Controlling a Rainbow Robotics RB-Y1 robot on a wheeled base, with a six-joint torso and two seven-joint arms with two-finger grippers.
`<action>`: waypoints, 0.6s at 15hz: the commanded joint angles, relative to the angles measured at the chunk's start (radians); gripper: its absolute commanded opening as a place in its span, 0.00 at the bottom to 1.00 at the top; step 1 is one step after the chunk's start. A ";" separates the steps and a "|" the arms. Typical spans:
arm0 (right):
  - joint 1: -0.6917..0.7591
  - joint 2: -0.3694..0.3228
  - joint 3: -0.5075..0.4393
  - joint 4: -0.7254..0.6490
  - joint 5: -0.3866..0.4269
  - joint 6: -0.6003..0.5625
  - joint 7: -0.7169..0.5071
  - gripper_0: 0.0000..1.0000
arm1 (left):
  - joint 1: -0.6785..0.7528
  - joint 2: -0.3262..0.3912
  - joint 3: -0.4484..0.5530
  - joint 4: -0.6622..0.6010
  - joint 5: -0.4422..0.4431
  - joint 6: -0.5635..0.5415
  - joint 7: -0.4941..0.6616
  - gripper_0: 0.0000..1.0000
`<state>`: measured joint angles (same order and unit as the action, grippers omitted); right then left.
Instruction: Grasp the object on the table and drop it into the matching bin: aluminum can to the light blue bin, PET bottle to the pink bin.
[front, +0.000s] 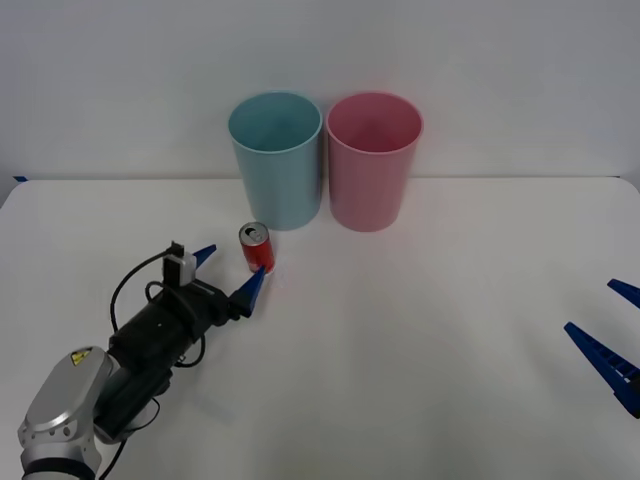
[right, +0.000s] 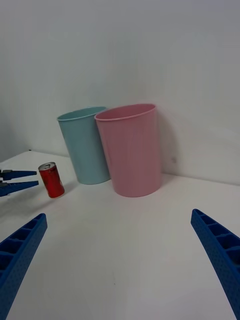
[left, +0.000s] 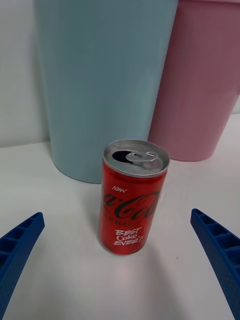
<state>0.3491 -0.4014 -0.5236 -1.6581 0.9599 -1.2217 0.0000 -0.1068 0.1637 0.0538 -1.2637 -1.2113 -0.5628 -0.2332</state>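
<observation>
**Left claw lines up on the can**

The can (front: 256, 248) stands upright on the tabletop (front: 420, 350), near the back edge, just in front of the blue bin (front: 276, 160). The pink bin (front: 373, 160) stands beside that bin. The left claw (front: 229, 270) is spread wide and holds nothing, and the can sits just ahead of its tips. The right claw (front: 608, 325) waits, spread too, by the right edge. This looks like the reaching step. Next, the left claw should slide forward around the can and squeeze.

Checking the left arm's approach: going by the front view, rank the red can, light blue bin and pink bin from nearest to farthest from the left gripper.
1. Small red aluminum can, upright at the open left gripper.
2. Tall light blue plastic bin, behind the can.
3. Tall pink plastic bin, farther right.
</observation>
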 joint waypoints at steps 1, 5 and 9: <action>0.000 0.000 0.000 0.000 0.000 0.000 0.000 1.00 | -0.011 -0.021 0.000 0.000 -0.022 0.021 0.000 1.00; 0.000 0.000 0.000 0.000 0.000 0.000 0.000 1.00 | -0.071 -0.029 0.006 0.078 -0.025 0.044 -0.009 1.00; 0.000 0.000 0.000 0.000 0.000 0.000 0.000 1.00 | -0.128 -0.029 0.006 0.144 -0.027 0.054 -0.011 1.00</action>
<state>0.3491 -0.4014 -0.5236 -1.6581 0.9599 -1.2217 0.0000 -0.2225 0.1349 0.0597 -1.1355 -1.2378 -0.5093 -0.2429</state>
